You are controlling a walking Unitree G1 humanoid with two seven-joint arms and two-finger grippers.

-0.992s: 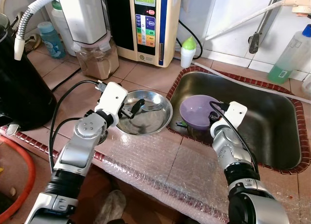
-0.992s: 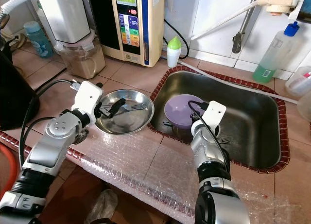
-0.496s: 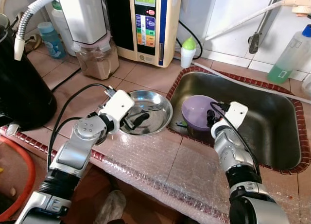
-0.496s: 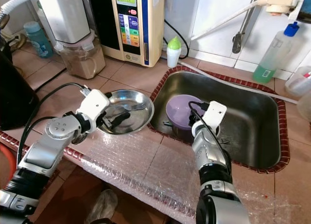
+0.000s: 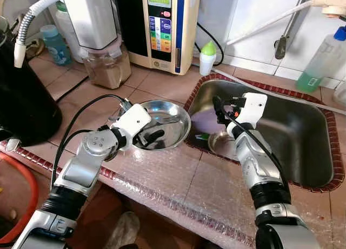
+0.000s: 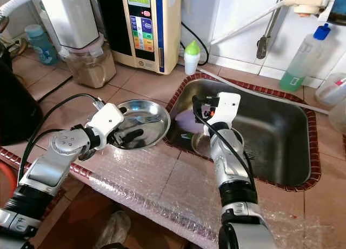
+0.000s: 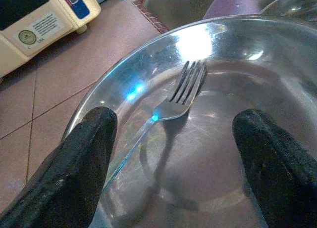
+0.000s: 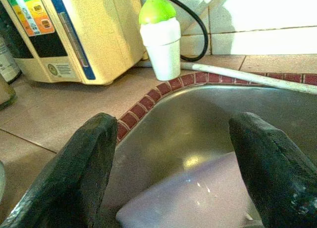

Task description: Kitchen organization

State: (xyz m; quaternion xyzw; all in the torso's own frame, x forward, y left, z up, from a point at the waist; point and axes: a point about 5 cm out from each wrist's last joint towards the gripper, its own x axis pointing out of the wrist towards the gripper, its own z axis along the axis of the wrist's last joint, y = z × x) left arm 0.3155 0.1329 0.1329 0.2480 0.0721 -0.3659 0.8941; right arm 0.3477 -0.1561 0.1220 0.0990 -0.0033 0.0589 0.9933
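A round steel plate (image 5: 186, 131) sits on the tiled counter just left of the sink (image 5: 292, 135), with a fork (image 5: 168, 120) lying in it. My left gripper (image 5: 148, 134) hovers open low over the plate's near side; in the left wrist view the fork (image 7: 183, 87) lies ahead between the fingers (image 7: 79, 163), untouched. A purple bowl (image 5: 203, 119) looks blurred against the sink's left wall, beside a small steel cup (image 5: 219, 145). My right gripper (image 5: 223, 107) is raised above the bowl (image 8: 198, 193), open and holding nothing.
A water purifier (image 5: 162, 22), a blender jar (image 5: 105, 65) and a green-capped bottle (image 5: 207, 57) stand at the back of the counter. A big black appliance (image 5: 21, 92) is at the left. Bubble wrap (image 5: 178, 184) covers the front edge. A green soap bottle (image 5: 319, 60) stands behind the sink.
My right gripper rose from beside the purple bowl to above it. The bowl shifted toward the sink's left wall, uncovering the steel cup. My left gripper drew back to the plate's near side.
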